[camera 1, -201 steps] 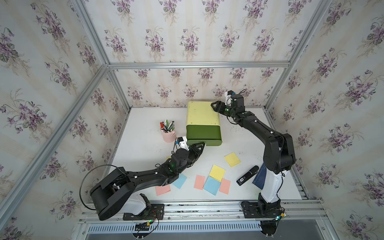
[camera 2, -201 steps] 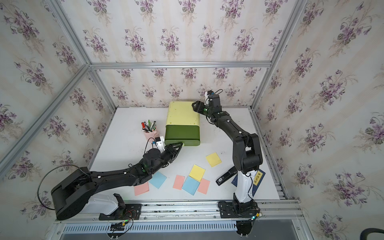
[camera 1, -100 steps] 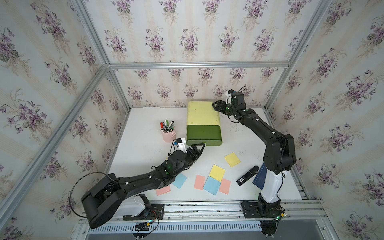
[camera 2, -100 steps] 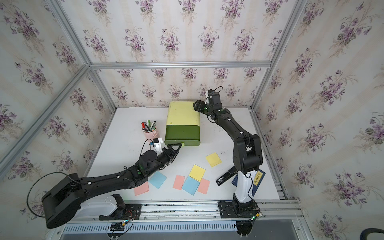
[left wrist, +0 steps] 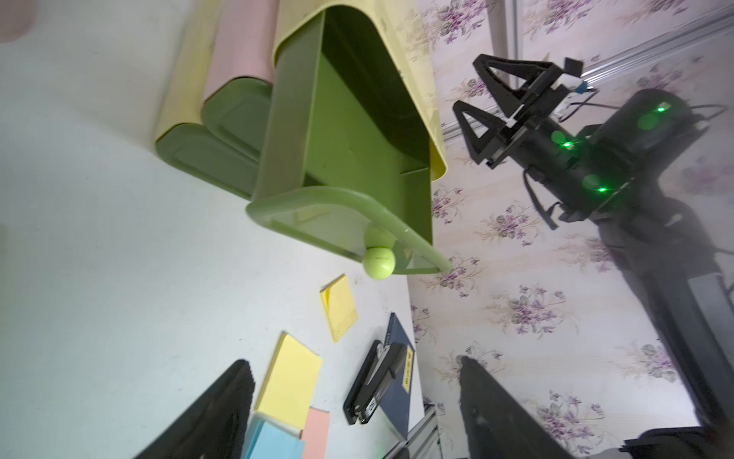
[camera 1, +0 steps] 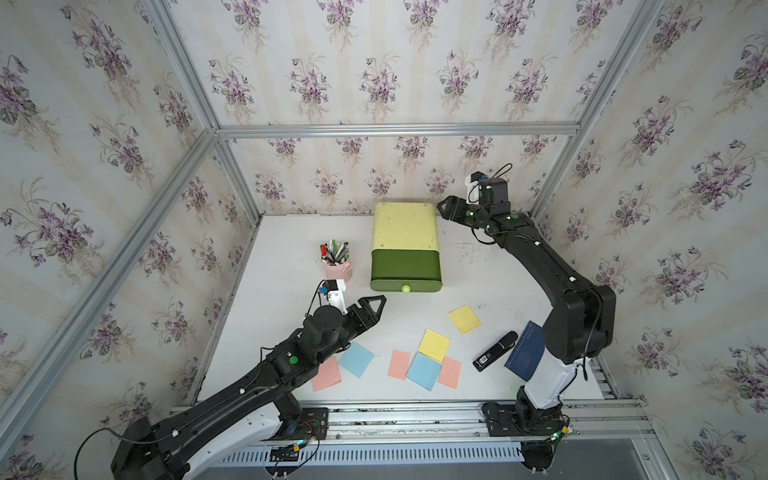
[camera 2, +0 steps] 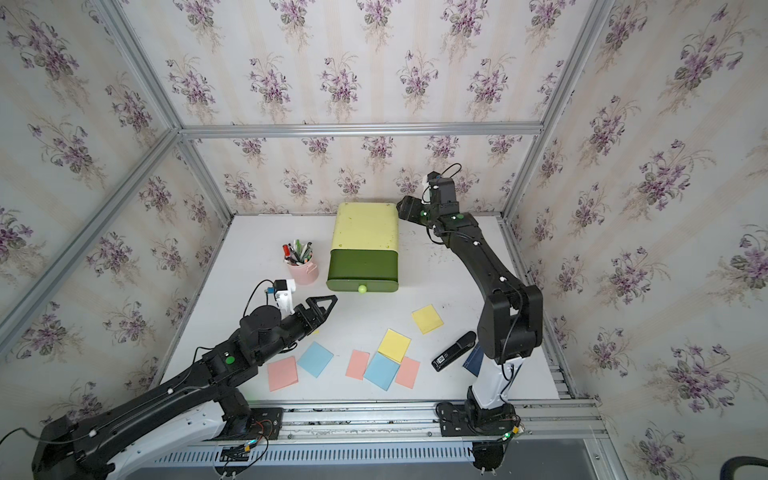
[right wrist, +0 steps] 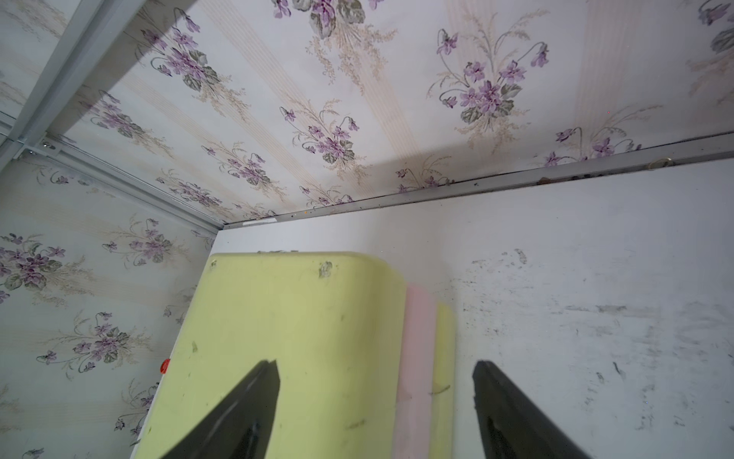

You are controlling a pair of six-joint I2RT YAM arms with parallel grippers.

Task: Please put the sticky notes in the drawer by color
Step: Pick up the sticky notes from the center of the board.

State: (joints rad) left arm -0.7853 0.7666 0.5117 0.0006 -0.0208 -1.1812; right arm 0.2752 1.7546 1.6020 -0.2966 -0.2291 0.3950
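**Top drawer out, both grippers open and empty**

Our left gripper (camera 1: 379, 308) hangs a little way back from the knob (camera 1: 405, 288) on the pulled-out drawer (camera 1: 405, 266), jaws wide and holding nothing. The notes (camera 1: 434, 345) lie on the table (camera 1: 291, 249) beside it, in front of the chest (camera 1: 405, 226). Our right gripper (camera 1: 441, 208) is spread at the chest's back corner, seemingly not touching it. A second ago our left jaws sat closer together at the knob; they have since widened and backed off.
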